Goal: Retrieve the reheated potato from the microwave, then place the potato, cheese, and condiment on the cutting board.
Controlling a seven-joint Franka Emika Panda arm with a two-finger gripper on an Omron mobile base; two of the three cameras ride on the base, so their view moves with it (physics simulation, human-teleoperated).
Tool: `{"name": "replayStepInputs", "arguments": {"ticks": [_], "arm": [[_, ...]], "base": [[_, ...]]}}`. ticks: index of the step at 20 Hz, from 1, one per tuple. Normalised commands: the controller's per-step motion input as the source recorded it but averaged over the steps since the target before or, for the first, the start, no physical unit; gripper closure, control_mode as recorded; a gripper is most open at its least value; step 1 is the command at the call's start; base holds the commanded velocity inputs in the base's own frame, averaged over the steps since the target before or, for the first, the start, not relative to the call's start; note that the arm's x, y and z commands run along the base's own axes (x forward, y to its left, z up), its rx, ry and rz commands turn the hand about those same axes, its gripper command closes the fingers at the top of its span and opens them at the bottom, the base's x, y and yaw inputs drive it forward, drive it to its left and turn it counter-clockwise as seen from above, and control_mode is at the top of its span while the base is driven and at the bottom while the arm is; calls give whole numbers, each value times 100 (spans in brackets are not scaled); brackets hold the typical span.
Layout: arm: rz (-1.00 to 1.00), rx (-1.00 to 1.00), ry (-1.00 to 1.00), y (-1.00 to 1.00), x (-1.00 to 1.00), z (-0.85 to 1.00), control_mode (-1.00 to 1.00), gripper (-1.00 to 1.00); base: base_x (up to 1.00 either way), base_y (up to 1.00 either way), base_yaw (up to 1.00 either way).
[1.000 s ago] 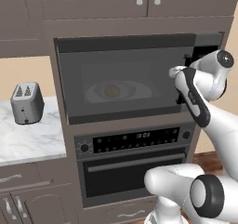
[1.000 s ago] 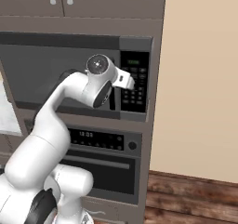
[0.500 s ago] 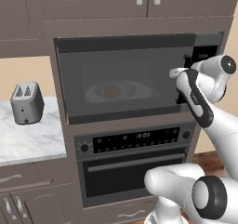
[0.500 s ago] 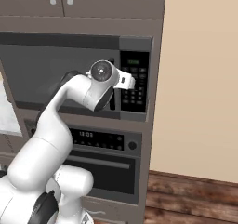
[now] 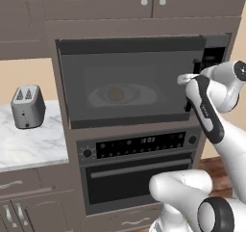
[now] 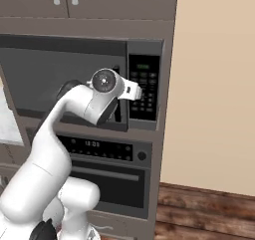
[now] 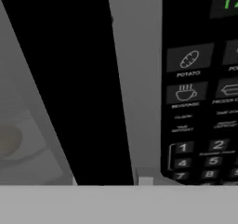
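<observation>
- The claw (image 6: 136,91), spread a second ago, is now pressed together at the right edge of the microwave (image 5: 129,82) door, apparently on its handle.
- The door is slightly ajar; judged next step is pulling it further open.
- The potato (image 5: 115,94) sits inside, centre frame behind the glass.

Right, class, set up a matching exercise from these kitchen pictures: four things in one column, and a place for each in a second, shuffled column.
Things:
1. potato
2. toaster
3. keypad panel
4. oven

Places:
A. below the microwave
B. on the marble counter, left of the microwave
C. behind the microwave's glass door, on the turntable plate
D. right-hand strip of the microwave front, beside the door

Pairs: 1-C, 2-B, 3-D, 4-A
</observation>
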Motion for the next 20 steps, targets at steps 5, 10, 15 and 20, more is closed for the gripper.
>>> {"name": "replayStepInputs", "arguments": {"ticks": [5,10,15,20], "arm": [[0,0,-1,3,-100,16,-100,100],[0,0,-3,12,-100,20,-100,100],[0,0,0,24,-100,16,-100,100],[0,0,0,31,-100,12,-100,100]], "base": [[0,0,0],[0,0,0],[0,0,0],[0,0,0]]}}
